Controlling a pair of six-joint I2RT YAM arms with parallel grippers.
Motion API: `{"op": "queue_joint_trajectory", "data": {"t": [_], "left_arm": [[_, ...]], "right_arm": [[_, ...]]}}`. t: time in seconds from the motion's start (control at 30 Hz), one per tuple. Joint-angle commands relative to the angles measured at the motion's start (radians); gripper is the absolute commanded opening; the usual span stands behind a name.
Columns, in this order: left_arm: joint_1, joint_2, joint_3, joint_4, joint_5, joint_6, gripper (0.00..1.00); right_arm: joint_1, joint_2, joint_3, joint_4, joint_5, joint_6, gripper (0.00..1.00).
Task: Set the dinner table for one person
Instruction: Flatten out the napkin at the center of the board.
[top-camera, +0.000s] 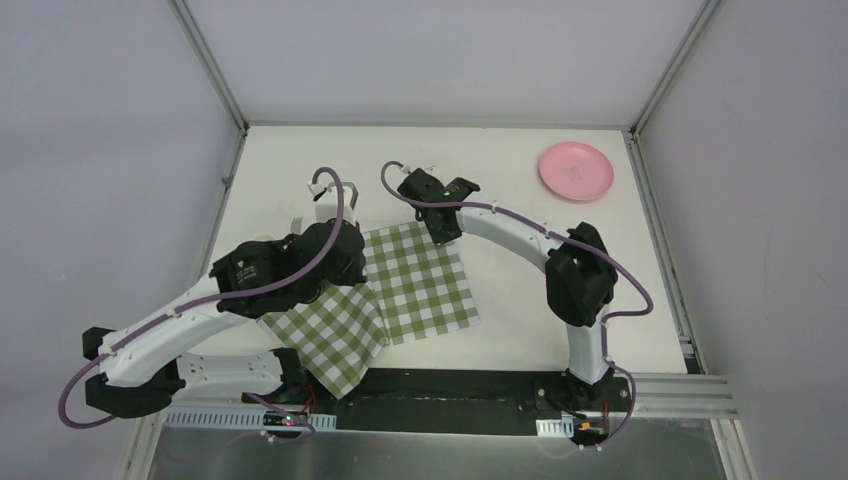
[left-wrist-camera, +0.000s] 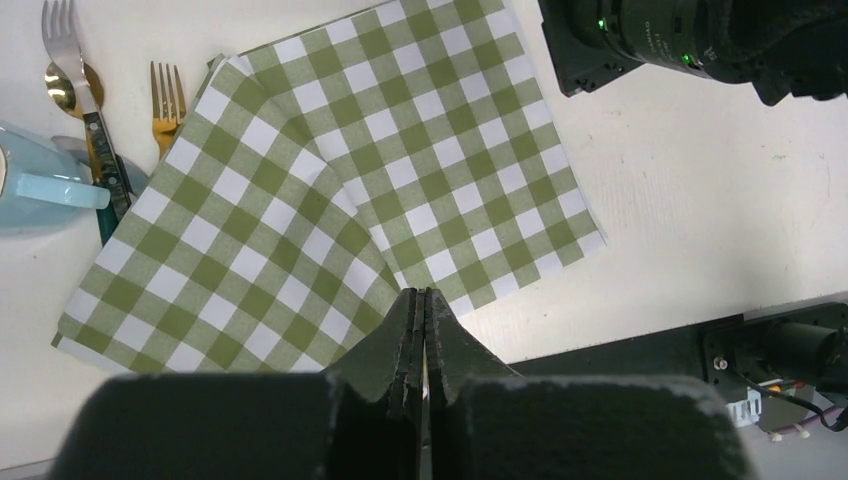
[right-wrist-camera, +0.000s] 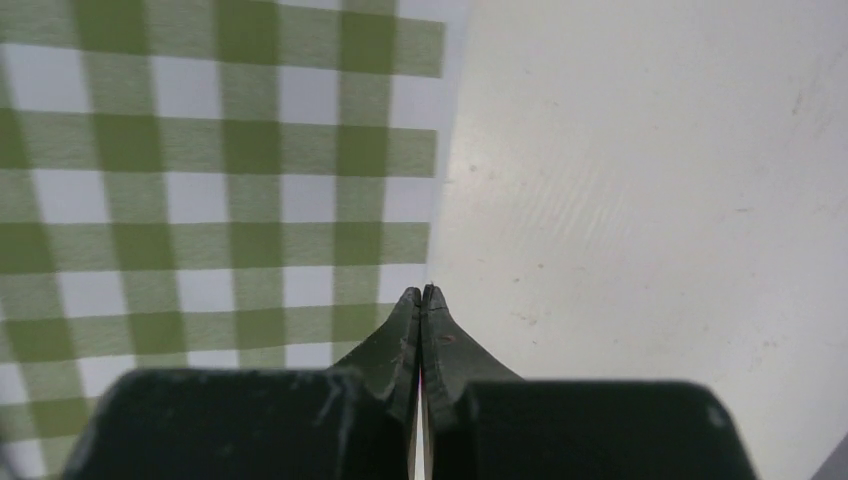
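Note:
A green-and-white checked cloth (top-camera: 425, 285) lies on the white dinner table (top-camera: 530, 280), its left part rumpled and folded over. My left gripper (top-camera: 355, 283) is over that left part. In the left wrist view it (left-wrist-camera: 424, 296) is shut on nothing, high above the cloth (left-wrist-camera: 400, 150). My right gripper (top-camera: 446, 236) is at the cloth's far right corner. In the right wrist view it (right-wrist-camera: 422, 291) is shut right at the edge of the cloth (right-wrist-camera: 200, 200), low over the table (right-wrist-camera: 650, 200).
A pink plate (top-camera: 575, 172) sits at the far right. A light blue mug (left-wrist-camera: 40, 185), a silver fork (left-wrist-camera: 65, 30), a gold fork (left-wrist-camera: 168, 95) and a gold spoon (left-wrist-camera: 70, 80) lie by the cloth's far left corner.

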Motion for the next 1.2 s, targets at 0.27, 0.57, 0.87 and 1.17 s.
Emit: {"op": "queue_joint_trajectory", "data": {"t": [0.27,0.57,0.87,1.17], "left_arm": [[0.006,0.011,0.044,0.021,0.003,0.035,0.99],[0.006,0.017,0.051,0.019,-0.005,0.041,0.99],[0.006,-0.005,0.039,0.017,-0.005,0.035,0.99],[0.006,-0.019,0.025,0.017,0.002,0.024,0.99]], "right_arm": [[0.077,0.041,-0.066,0.252,-0.476,0.017,0.0],[0.11,0.078,-0.129,0.422,-0.584,0.055,0.0],[0.117,0.094,-0.175,0.396,-0.491,0.054,0.0],[0.116,0.084,-0.239,0.353,-0.343,0.038,0.0]]}}
